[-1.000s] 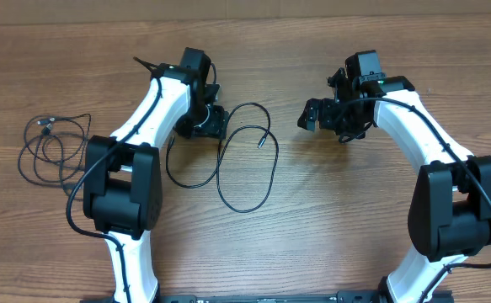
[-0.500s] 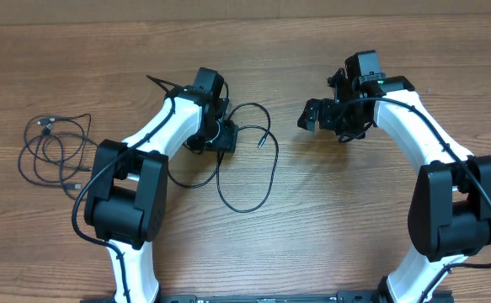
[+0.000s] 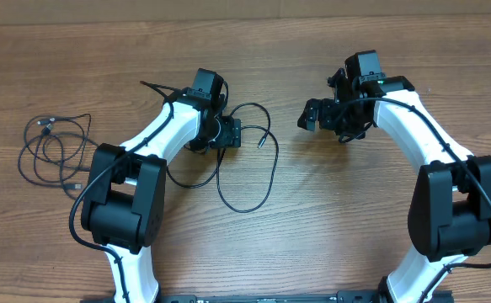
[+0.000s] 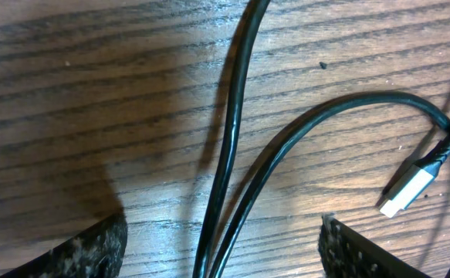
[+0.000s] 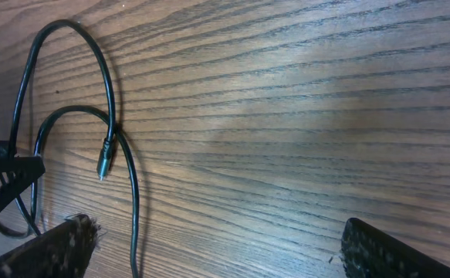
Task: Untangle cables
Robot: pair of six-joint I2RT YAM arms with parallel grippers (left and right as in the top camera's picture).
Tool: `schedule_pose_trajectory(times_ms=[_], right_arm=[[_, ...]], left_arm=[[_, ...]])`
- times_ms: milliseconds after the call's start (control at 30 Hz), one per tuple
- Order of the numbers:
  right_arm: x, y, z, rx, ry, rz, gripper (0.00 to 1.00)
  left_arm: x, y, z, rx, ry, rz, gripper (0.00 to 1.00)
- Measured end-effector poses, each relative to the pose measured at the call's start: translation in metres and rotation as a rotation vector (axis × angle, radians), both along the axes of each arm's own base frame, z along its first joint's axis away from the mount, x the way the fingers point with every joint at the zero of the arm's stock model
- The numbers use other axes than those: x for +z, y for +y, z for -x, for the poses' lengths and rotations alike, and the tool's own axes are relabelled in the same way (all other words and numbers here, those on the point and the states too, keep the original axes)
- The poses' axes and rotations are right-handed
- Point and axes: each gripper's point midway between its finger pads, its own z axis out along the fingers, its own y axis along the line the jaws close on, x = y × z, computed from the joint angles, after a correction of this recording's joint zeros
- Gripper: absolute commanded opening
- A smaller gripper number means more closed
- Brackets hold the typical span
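One thin black cable (image 3: 245,210) lies in a wide loop at the table's middle, its silver plug tip (image 3: 262,141) pointing to the front. My left gripper (image 3: 228,135) sits low over that loop's left part and is open. In the left wrist view, two strands of the cable (image 4: 228,154) run between the fingers (image 4: 86,251) without touching either pad, and the plug (image 4: 406,191) lies to the right. A second cable (image 3: 47,128) lies coiled at the far left. My right gripper (image 3: 311,118) hovers right of the loop, open and empty; the right wrist view shows the cable (image 5: 132,201) by its left finger.
The wooden table (image 3: 329,219) carries only the cables and both arms. The left arm's base link (image 3: 123,202) stands between the two cables. The right arm's base link (image 3: 451,206) is at the right edge.
My left gripper has slid right along the table over the centre loop, and its jaws have widened. The loop's left part has not shifted. The right arm has not moved.
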Motion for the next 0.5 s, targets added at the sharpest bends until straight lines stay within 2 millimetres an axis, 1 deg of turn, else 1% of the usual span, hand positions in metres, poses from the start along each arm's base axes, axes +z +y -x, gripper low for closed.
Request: schedule_pose_trajectory(times_ms=[500], right_arm=[[0.0,0.0,-0.0001,0.0,0.0,0.0,1.0]], left_arm=[[-0.0003,0.0006,-0.0002,0.004,-0.002,-0.003,0.79]])
